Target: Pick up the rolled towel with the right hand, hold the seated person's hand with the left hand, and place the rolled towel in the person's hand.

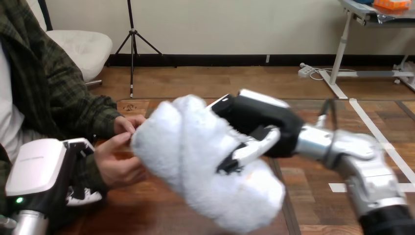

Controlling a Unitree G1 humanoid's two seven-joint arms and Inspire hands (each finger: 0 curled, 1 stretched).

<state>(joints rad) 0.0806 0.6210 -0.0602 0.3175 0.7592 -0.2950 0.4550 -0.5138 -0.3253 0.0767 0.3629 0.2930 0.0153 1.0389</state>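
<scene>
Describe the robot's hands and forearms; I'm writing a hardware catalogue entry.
Left hand: black body, white back shell, small green light at the wrist. Right hand: black, white shell, black-and-white jointed fingers. Both forearms silver; the right forearm ends in a black section.

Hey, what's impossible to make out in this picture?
1. Head view: the towel covers some fingertips of the right hand and the near edge of the person's hand.
2. Head view: the left hand hides, behind its own back, whether it grips the person.
3. Head view: the towel hides the table under it.
</scene>
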